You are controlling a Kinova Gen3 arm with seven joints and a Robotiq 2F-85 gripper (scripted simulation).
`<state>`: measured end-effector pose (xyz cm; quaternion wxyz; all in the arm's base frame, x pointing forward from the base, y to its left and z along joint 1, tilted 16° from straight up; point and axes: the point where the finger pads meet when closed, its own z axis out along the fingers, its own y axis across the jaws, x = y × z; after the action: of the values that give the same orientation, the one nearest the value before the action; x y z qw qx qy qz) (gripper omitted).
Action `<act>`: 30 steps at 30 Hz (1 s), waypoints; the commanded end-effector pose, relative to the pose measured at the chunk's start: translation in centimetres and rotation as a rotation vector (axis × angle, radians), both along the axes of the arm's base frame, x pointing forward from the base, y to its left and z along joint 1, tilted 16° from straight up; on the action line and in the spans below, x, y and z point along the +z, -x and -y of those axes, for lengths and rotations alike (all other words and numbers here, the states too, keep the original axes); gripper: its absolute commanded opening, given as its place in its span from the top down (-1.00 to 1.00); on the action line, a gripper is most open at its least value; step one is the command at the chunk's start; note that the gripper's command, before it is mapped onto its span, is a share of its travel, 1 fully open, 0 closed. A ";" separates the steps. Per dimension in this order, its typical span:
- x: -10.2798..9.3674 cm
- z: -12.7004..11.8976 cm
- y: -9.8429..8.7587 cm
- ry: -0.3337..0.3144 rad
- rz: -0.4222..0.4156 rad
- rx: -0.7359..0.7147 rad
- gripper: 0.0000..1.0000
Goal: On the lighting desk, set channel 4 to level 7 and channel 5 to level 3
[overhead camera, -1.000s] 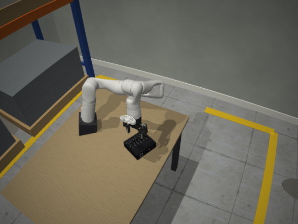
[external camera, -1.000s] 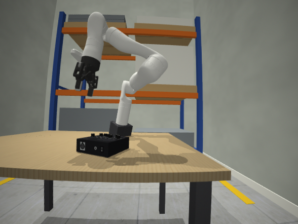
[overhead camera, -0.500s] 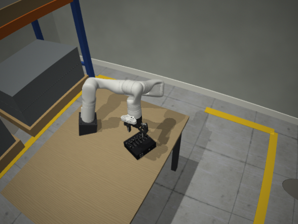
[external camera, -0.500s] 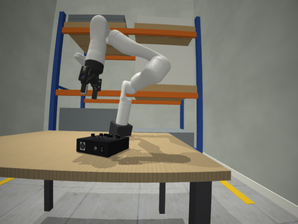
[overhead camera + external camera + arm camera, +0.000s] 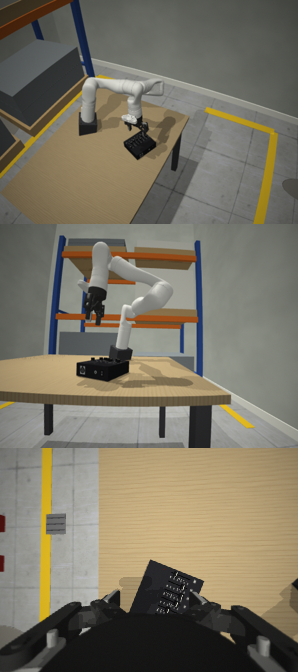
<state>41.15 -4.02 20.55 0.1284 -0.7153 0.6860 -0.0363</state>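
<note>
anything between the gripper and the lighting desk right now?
No. In the exterior view the open gripper hangs well above the lighting desk with only air in the gap; behind that gap stands the shelving rack.

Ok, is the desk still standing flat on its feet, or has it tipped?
Upright. In the exterior view the desk sits level on the table, faders facing up, and the open gripper hangs well above it, touching nothing.

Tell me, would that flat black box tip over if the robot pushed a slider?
Probably not. The low, wide black lighting desk sits flat on the wooden table, so it looks stable. It might slide, though; nothing visibly holds it.
</note>
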 end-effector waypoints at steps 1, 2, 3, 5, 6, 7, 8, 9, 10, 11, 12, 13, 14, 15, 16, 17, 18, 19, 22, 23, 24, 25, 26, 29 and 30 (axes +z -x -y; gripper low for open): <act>0.0 -0.4 0.0 -0.002 0.001 0.006 -1.00; 0.0 -0.4 0.0 -0.002 0.001 0.006 -1.00; 0.0 -0.4 0.0 -0.002 0.001 0.006 -1.00; -0.4 -1.1 0.3 -0.011 -0.002 0.011 -1.00; -0.4 -1.1 0.3 -0.011 -0.002 0.011 -1.00; -0.4 -1.1 0.3 -0.011 -0.002 0.011 -1.00; -0.4 -1.1 0.3 -0.011 -0.002 0.011 -1.00; -0.4 -1.1 0.3 -0.011 -0.002 0.011 -1.00; -0.4 -1.1 0.3 -0.011 -0.002 0.011 -1.00; -0.4 -1.1 0.3 -0.011 -0.002 0.011 -1.00; -0.4 -1.1 0.3 -0.011 -0.002 0.011 -1.00; -0.7 -1.8 0.6 -0.020 -0.006 0.015 -1.00; -0.7 -1.8 0.6 -0.020 -0.006 0.015 -1.00; -0.7 -1.8 0.6 -0.020 -0.006 0.015 -1.00; -0.7 -1.8 0.6 -0.020 -0.006 0.015 -1.00; -0.7 -1.8 0.6 -0.020 -0.006 0.015 -1.00; -0.7 -1.8 0.6 -0.020 -0.006 0.015 -1.00; -0.7 -1.8 0.6 -0.020 -0.006 0.015 -1.00; -1.0 -2.4 0.8 -0.027 -0.009 0.020 -1.00; -1.0 -2.4 0.8 -0.027 -0.009 0.020 -1.00; -1.0 -2.4 0.8 -0.027 -0.009 0.020 -1.00; -1.0 -2.4 0.8 -0.027 -0.009 0.020 -1.00; -1.2 -2.9 1.0 -0.034 -0.012 0.023 -1.00; -1.4 -3.3 1.2 -0.039 -0.015 0.026 -1.00; -1.6 -3.7 1.4 -0.044 -0.017 0.029 -1.00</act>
<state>39.99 -1.07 19.16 0.1366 -0.7200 0.6802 -0.0165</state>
